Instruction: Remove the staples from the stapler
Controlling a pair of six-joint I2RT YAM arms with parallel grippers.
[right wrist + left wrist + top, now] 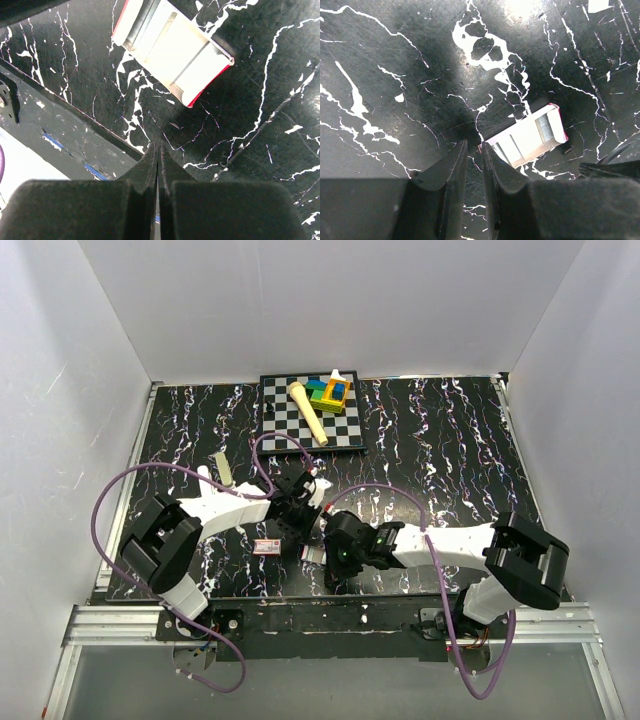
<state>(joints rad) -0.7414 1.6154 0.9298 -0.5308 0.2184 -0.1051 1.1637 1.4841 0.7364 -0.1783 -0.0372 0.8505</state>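
Nothing held over the black table [395, 75].
Left gripper [473, 145] barely parted, red-and-white box [527, 137] just right of its tips; right gripper [158, 147] closed.

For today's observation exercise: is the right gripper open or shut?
Shut: the right gripper shows fingers pressed together in its wrist view, nothing between them.
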